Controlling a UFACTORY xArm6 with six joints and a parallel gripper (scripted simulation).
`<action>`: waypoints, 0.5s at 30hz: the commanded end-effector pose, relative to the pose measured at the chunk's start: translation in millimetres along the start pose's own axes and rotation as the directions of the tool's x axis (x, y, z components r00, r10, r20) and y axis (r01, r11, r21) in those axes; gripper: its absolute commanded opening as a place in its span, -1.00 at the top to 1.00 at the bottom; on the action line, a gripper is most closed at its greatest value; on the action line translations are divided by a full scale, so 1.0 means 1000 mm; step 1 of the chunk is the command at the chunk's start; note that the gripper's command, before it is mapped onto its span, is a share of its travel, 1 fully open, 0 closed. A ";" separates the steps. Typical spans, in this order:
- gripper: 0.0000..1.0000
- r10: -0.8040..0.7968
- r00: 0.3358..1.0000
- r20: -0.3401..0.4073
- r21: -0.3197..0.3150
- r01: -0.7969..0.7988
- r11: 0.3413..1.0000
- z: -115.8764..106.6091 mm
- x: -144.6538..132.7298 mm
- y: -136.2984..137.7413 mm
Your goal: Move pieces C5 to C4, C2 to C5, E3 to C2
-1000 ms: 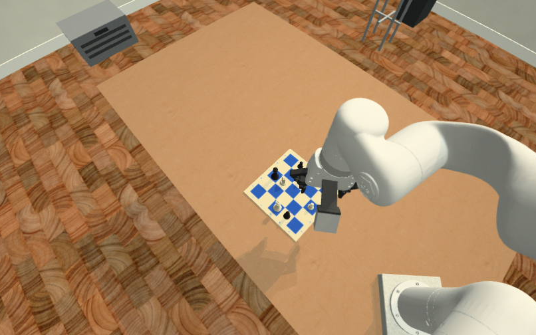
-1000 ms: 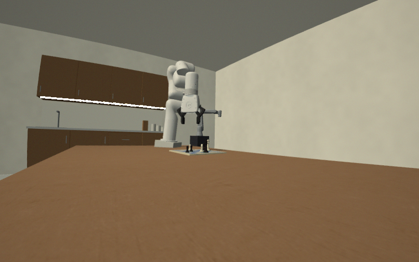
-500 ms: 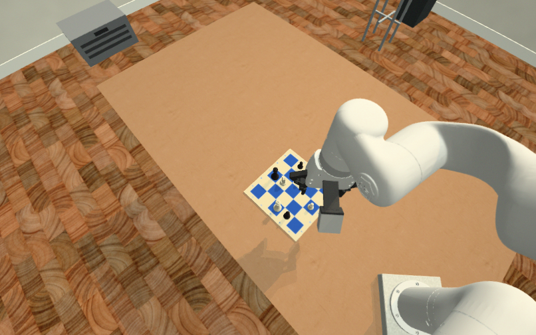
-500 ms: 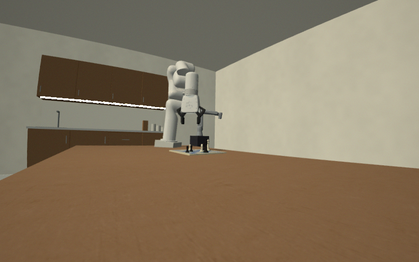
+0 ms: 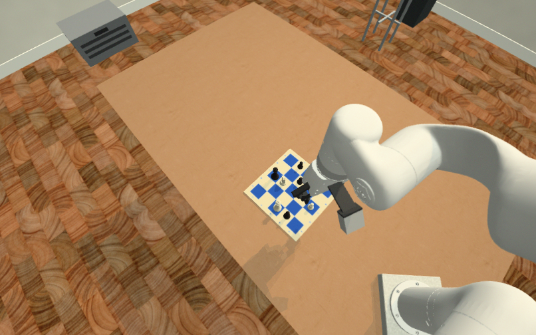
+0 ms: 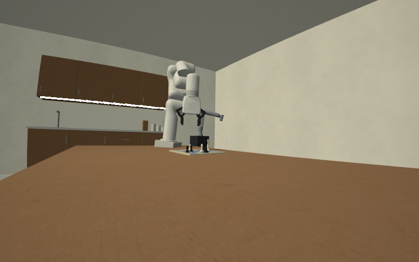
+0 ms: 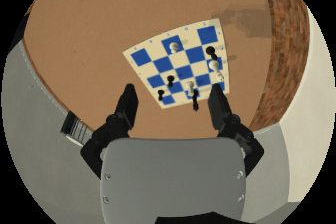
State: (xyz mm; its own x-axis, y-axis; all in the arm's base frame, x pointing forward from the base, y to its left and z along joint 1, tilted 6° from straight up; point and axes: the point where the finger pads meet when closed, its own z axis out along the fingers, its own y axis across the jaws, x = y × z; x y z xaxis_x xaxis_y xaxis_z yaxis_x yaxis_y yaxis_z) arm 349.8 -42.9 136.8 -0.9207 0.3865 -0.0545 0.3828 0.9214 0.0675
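Above board (image 5: 261, 199), w/ black & white pieces upright on its squares on table (image 5: 203, 104), gripper (image 6: 191, 121) hangs spread wide, nothing btwn fingers, touching no piece.

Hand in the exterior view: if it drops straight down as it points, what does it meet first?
Probably the chessboard or a piece on it. The open hand hangs above the board pointing down; which square or piece lies under it is unclear.
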 end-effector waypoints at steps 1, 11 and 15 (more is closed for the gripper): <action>-1.00 -0.275 0.961 0.005 -0.018 0.275 0.961 0.004 -0.001 0.001; -1.00 -0.688 0.726 0.007 0.004 0.688 0.726 0.014 -0.001 0.002; -1.00 -0.802 0.598 0.001 0.015 0.802 0.598 0.019 -0.001 0.002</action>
State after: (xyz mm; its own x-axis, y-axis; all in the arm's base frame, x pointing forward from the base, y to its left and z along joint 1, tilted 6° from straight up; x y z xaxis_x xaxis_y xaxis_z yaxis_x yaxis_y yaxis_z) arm 351.3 -41.1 122.2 -0.9517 -0.2982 -0.0737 -0.2976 0.9545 -0.0184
